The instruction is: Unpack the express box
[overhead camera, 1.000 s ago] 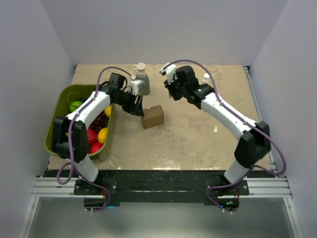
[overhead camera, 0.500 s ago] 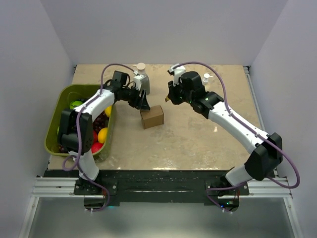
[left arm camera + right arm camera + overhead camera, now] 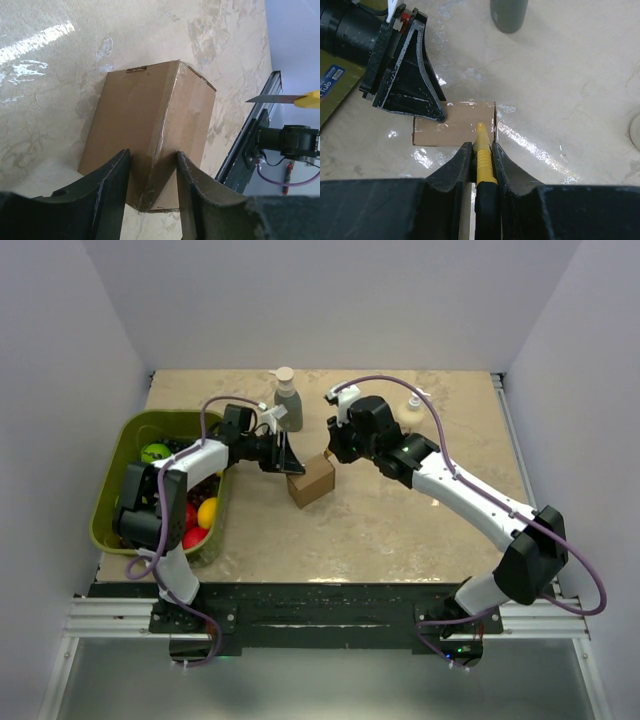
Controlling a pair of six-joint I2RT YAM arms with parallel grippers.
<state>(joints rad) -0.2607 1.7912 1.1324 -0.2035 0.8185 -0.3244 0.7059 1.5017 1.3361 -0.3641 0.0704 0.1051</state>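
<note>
The express box (image 3: 312,478) is a small brown carton lying on the table's middle. My left gripper (image 3: 287,457) is at its left side. In the left wrist view the gripper (image 3: 152,192) pinches a vertical corner edge of the box (image 3: 150,120), with one finger on each face. My right gripper (image 3: 335,445) is just right of and above the box. It is shut (image 3: 481,152) on a yellow utility knife (image 3: 483,145). The knife's tip is over the box top (image 3: 452,131) near its right edge. The blade also shows in the left wrist view (image 3: 280,98).
A green bin (image 3: 118,455) with coloured fruit stands at the left edge, under my left arm. A grey pump bottle (image 3: 287,403) stands behind the box and shows in the right wrist view (image 3: 509,14). A pale bottle (image 3: 410,410) stands behind my right arm.
My left gripper has come down onto the box's left corner. My right gripper has moved slightly left and toward the front with the knife to the box. The box has turned slightly.
</note>
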